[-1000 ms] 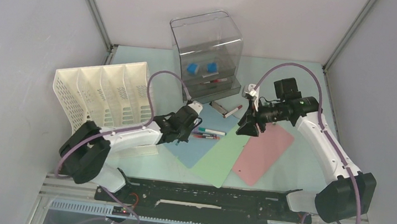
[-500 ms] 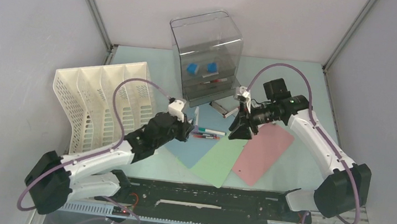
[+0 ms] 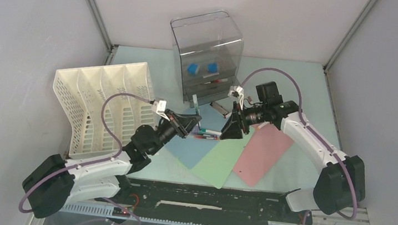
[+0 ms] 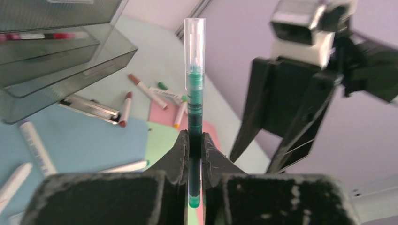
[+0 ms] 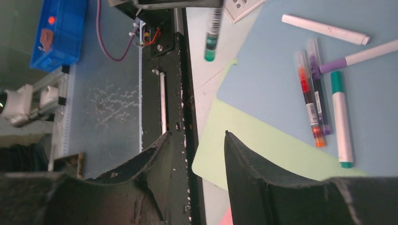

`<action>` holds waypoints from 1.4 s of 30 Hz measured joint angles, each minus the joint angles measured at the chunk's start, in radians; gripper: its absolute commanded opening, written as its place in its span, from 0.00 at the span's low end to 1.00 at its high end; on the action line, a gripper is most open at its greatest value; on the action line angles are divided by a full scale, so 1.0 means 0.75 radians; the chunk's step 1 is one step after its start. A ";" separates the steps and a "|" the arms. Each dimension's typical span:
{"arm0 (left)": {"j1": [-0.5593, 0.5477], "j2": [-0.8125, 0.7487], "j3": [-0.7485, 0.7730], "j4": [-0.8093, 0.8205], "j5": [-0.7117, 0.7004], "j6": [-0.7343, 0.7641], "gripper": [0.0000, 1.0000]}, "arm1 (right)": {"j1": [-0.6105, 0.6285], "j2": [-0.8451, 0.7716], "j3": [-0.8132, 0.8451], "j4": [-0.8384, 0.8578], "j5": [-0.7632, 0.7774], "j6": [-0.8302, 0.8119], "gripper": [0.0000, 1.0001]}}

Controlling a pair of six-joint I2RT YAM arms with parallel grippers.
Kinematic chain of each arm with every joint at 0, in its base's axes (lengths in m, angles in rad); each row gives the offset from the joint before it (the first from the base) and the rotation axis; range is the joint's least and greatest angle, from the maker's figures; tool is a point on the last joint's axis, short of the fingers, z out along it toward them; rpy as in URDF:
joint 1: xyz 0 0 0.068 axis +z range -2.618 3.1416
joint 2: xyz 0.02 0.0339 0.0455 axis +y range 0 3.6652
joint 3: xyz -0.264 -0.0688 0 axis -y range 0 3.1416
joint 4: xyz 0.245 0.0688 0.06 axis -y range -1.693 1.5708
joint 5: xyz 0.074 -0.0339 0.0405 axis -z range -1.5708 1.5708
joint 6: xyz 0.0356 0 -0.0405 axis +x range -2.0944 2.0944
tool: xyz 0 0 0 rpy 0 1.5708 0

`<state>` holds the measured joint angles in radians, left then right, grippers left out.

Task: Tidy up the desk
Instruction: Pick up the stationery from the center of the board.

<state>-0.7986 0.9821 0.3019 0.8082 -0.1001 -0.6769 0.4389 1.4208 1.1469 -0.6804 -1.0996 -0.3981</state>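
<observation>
Movement first, from overhead: my left gripper (image 3: 194,121) has swung away from the white file rack (image 3: 103,99) and risen over the blue sheet (image 3: 187,153). My right gripper (image 3: 228,131) has come leftward to face it, and the two are now near each other but apart. The desk (image 3: 300,84) spreads beneath both arms, with markers (image 3: 209,134) loose on the blue sheet and the clear drawer box (image 3: 206,52) at the back.

In the left wrist view my jaws pinch a green pen (image 4: 195,89), held upright, its clear cap pointing up, with the right gripper off to the right.

In the right wrist view my fingers (image 5: 141,173) stand partly apart with nothing between them, and the green pen hangs ahead of them. I judge this to be a handover taking shape, one loose item leaving the desk.
</observation>
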 measured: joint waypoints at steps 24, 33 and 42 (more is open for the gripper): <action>-0.162 0.396 0.074 0.524 -0.062 -0.275 0.00 | 0.065 0.000 -0.097 0.456 0.066 0.575 0.37; -0.171 0.455 0.099 0.541 -0.072 -0.285 0.03 | 0.066 0.000 -0.098 0.455 0.072 0.606 0.00; -0.173 0.449 0.099 0.540 -0.074 -0.271 0.42 | 0.071 0.000 -0.098 0.453 0.084 0.578 0.00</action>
<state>-0.9283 1.3186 0.3763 1.2129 -0.1555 -0.8803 0.4919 1.4208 1.0737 -0.3405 -1.0363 0.0357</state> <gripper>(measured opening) 0.295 0.029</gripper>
